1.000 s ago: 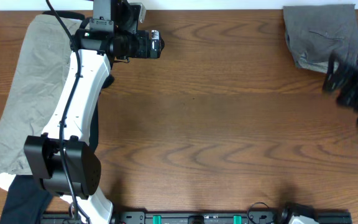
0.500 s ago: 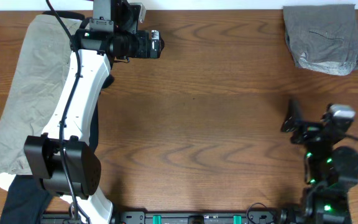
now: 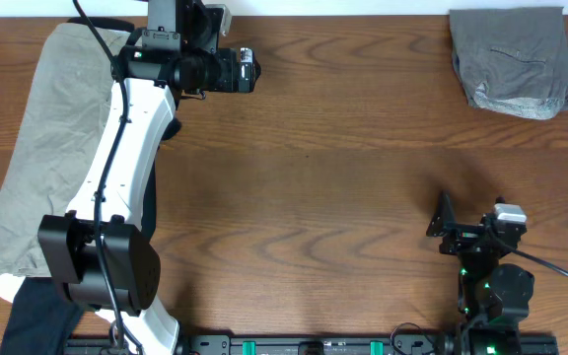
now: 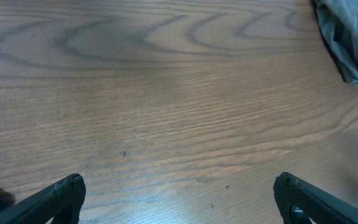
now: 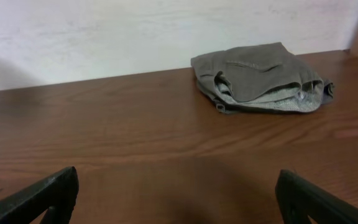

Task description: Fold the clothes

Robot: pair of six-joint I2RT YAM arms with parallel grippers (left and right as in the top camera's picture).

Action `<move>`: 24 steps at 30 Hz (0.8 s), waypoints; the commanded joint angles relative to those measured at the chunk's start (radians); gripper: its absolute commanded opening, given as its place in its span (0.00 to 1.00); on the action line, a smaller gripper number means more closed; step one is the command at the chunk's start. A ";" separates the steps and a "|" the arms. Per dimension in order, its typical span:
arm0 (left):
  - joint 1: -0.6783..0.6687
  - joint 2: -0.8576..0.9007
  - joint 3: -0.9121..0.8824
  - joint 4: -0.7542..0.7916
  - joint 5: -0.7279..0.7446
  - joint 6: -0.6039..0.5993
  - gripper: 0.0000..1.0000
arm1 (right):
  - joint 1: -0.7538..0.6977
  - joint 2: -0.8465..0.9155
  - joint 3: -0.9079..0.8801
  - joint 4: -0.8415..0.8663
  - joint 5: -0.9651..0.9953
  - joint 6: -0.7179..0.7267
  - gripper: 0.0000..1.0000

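The clothes, a pair of mid-grey shorts, lie folded into a compact, roughly square bundle in the far right corner of the tabletop, close to the back edge under the white wall and close to the right edge. From the right wrist camera the bundle shows a stitched pocket line on its top layer and paler inner cloth along its near edge (a little wrinkled, layers not quite flush). The left fingers are spread wide over bare wood near the back left and hold nothing. The right fingers are just as wide and empty, held well above the table near the front right, well apart from the shorts. A khaki-beige garment runs down the left edge under the left arm, with a black garment at the front left corner. Between these, the middle of the tabletop is open wood.
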 commanded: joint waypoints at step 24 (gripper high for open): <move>0.000 0.016 0.016 0.000 -0.005 0.006 0.98 | 0.049 -0.133 -0.026 -0.039 0.010 0.004 0.99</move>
